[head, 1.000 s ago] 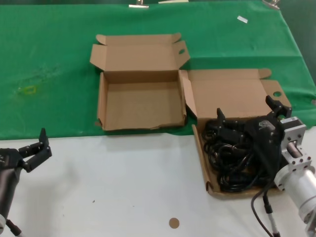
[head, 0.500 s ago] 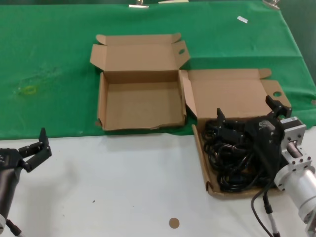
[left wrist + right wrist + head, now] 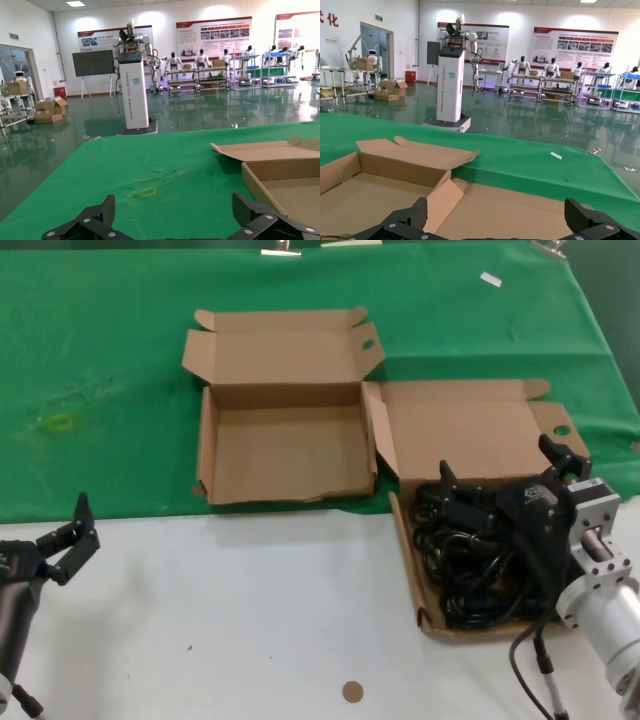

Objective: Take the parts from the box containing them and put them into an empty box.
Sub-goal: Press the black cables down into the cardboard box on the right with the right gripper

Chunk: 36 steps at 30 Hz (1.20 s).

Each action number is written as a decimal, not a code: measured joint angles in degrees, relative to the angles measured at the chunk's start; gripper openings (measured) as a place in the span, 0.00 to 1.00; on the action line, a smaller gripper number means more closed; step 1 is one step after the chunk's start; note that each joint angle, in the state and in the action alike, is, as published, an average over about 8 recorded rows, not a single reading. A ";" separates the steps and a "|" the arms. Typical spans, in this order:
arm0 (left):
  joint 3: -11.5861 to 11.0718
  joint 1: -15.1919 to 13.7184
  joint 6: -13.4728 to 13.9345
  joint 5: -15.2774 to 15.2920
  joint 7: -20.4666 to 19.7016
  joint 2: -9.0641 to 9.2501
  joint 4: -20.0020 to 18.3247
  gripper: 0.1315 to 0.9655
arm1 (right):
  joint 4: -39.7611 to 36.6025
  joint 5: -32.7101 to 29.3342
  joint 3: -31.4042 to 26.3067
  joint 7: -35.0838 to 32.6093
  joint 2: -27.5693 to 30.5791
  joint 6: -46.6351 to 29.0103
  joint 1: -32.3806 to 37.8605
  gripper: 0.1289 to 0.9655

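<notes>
The parts, black cables (image 3: 468, 562) in loose loops, lie in the right cardboard box (image 3: 407, 558), whose lid (image 3: 470, 430) is folded back. The empty box (image 3: 290, 455) stands open to its left on the green cloth. My right gripper (image 3: 500, 465) is open and hovers just above the cables at the box's far end, holding nothing. In the right wrist view its gripper (image 3: 496, 210) frames the lid (image 3: 520, 210), and the cables are hidden below. My left gripper (image 3: 68, 540) is open and empty at the table's left edge; its wrist view (image 3: 174, 205) faces the cloth.
A green cloth (image 3: 100, 360) covers the far half of the table, and the near half is white (image 3: 250, 610). A small brown disc (image 3: 351, 691) lies near the front. A white scrap (image 3: 490, 279) lies far back on the right. The empty box's corner (image 3: 285, 170) shows in the left wrist view.
My left gripper has begun to close but has stayed in place. The right gripper and the cables have not moved.
</notes>
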 joint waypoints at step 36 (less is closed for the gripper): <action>0.00 0.00 0.00 0.00 0.00 0.00 0.00 0.14 | 5.10 11.09 -16.56 5.13 41.27 -7.12 2.60 1.00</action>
